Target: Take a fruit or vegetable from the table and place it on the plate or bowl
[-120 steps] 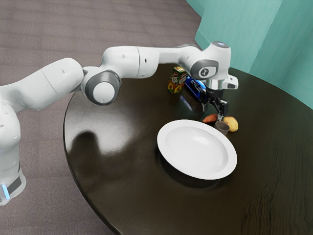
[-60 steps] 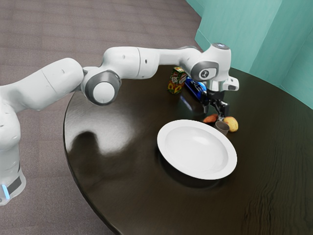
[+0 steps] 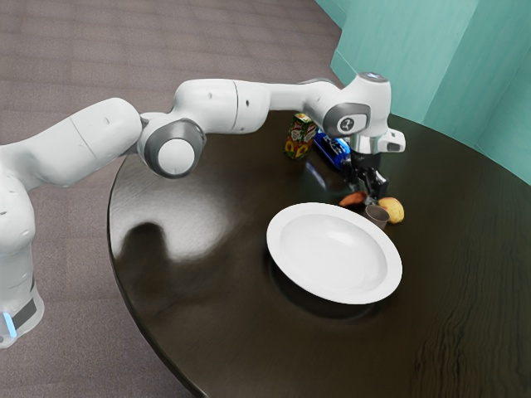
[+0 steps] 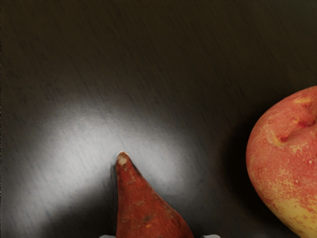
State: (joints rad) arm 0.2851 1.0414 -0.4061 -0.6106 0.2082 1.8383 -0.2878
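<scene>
Just now the gripper (image 3: pixel 367 192) hangs low over the sweet potato (image 3: pixel 352 200), which lies on the dark worktop (image 3: pixel 207 249) just beyond the far rim of the white plate (image 3: pixel 332 249). Whether the jaws are spread or pinching it, I cannot tell. From the wrist, the potato's pointed end (image 4: pixel 143 208) juts out beneath the hand, with a red-yellow fruit (image 4: pixel 287 163) near it. A small cup (image 3: pixel 377 216) stands between fruit and plate

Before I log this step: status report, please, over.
Gripper low over sweet potato. Not yet lifted. Cup and red-yellow fruit close beside.
</scene>
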